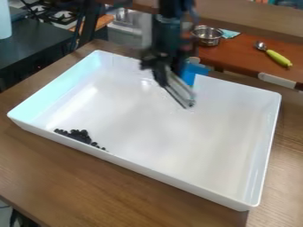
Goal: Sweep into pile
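Status: sweep looks mostly done, as judged from the layout. The dark bits (75, 134) are bunched in 1 loose group against the near long wall of the white tray (160, 174), toward its left corner. The group is densest in its middle; a few bits trail off along the wall to the right, so it reads as a strip more than a round pile. Left to do, if a tight pile is wanted: the trailing bits to be nudged back into the main clump. Risk: with a hard push, bits could be pressed against the wall or spread further along it. Claw (180, 93): hung over the far part of the tray, well apart from the bits, and not in contact with them. Whether it is open or closed cannot be told, as it is blurred. A blue piece (192, 73) is seen right beside it; whether that is gripped cannot be told either. For any further pass, the claw would need to be brought across toward the near left corner. Tray is set on the brown worktop (89, 177); behind it, a metal bowl (207, 42) and a green-handled spoon (277, 57).
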Action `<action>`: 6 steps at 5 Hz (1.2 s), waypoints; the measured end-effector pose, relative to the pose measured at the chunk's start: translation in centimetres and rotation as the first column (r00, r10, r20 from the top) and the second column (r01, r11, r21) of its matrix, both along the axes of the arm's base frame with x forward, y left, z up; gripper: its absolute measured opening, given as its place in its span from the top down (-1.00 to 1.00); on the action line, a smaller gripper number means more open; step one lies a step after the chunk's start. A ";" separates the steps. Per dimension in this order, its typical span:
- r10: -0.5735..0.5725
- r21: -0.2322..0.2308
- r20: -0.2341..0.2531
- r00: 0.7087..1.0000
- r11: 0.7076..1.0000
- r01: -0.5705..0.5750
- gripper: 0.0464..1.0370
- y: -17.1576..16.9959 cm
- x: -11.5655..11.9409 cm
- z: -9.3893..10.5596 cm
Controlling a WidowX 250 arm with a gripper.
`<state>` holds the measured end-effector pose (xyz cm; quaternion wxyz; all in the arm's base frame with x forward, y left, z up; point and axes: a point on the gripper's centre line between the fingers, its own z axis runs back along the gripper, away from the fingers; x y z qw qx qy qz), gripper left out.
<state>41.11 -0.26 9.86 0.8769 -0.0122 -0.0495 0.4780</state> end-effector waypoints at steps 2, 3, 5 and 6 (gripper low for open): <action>0.073 0.078 -0.095 0.993 0.995 -0.066 0.20 -1.8 1.6 -4.9; 0.077 0.030 -0.096 0.992 0.997 -0.074 -0.44 -0.6 1.5 -5.5; 0.133 -0.140 -0.051 0.990 0.980 -0.138 -0.93 1.3 0.8 2.9; 0.155 -0.257 0.010 0.988 0.955 -0.147 -0.93 3.2 -1.5 8.1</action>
